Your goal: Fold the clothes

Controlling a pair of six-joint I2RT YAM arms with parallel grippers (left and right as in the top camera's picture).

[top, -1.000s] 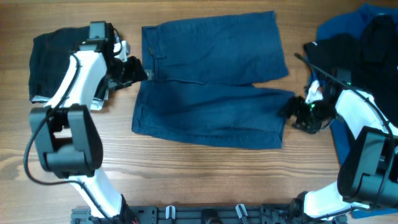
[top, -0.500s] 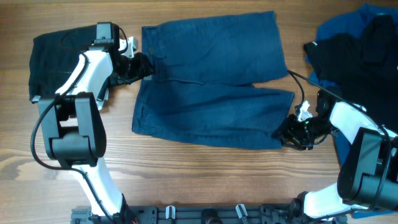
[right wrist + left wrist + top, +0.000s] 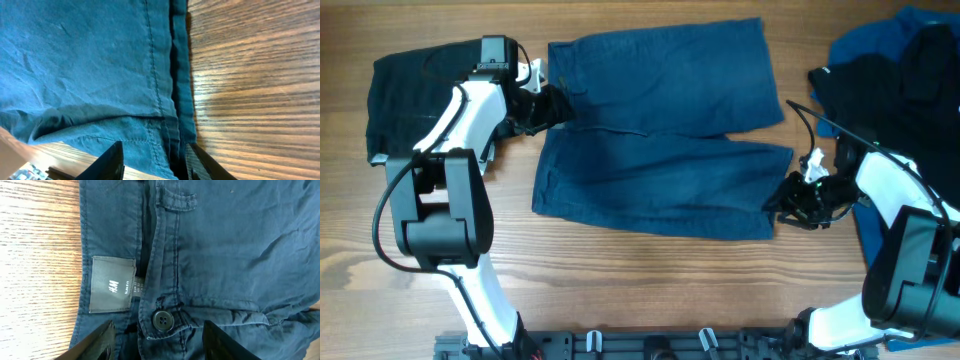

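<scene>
Navy shorts (image 3: 660, 130): flat on worktop (image 3: 650, 270)
Left jaws: spread astride waistband (image 3: 160, 305)
Right jaws: astride leg hem (image 3: 172, 75), grip unclear

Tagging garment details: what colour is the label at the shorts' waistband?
The label is grey with pale lettering, clearest in the left wrist view.

We see dark blue shorts (image 3: 660, 130) with lighter blue stitch lines. At their waist is a grey tag (image 3: 112, 284) with white letters, and beside it a dark round button (image 3: 161, 320). Under the shorts the table (image 3: 620, 280) is brown wood with thin darker stripes. Left of the shorts lies a black cloth (image 3: 405, 90). Right of the shorts we see a brighter blue cloth (image 3: 850, 50) and a second black cloth (image 3: 900, 80). The arms (image 3: 470, 105) by the shorts are white and black.
</scene>
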